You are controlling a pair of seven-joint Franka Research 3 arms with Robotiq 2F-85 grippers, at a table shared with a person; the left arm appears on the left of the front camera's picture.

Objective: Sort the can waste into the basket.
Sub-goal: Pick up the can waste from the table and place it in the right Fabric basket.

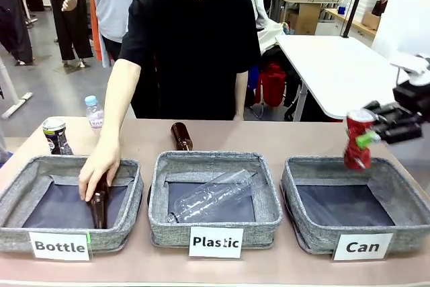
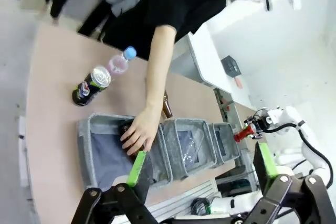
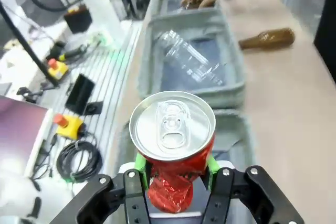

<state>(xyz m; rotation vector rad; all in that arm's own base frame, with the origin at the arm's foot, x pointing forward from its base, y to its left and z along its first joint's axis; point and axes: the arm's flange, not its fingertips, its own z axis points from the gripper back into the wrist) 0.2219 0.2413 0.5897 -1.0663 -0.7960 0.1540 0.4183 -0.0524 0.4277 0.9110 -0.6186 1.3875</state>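
dark can (image 1: 55, 136) on the table (image 1: 269, 140), red can (image 1: 357, 144) held over the can basket (image 1: 310, 230)
the left gripper (image 2: 202, 163) gapes wide with nothing in it. the dark can stands behind the bottle basket (image 1: 15, 228), where a person's hand (image 1: 99, 169) rests on a brown bottle (image 1: 99, 211). a clear bottle (image 1: 211, 196) lies in the plastic basket (image 1: 168, 232). the right gripper (image 3: 176, 179) has its green pads clamped on the dented red can, above the can basket's far rim.

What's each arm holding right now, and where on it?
Right jaws: red can, pinched by its sides about mid-body. Left jaws: open, nothing held.
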